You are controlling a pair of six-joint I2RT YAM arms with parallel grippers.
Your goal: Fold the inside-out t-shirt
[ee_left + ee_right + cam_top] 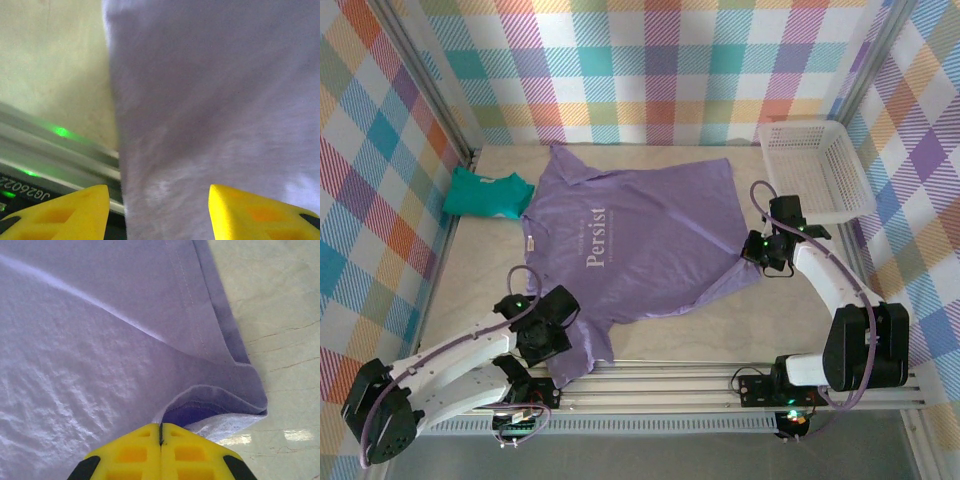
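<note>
Lavender t-shirt [640, 240] lies spread across the table [720, 320]. The left jaws gape open around fabric at the near edge; the right jaws are pinched closed on its right corner.

links: my left arm [450, 365] and right arm [825, 275] have white shells
joints: chunky black housings [865, 345]
cables: purple-grey loops [754, 198] off each of my wrists, more running down to the bases
left gripper [542, 325]: black body, yellow fingers [65, 212]
right gripper [161, 432]: yellow fingers, square moulded recesses, black corners
LEDs: green [518, 299], wrists and bases
</note>
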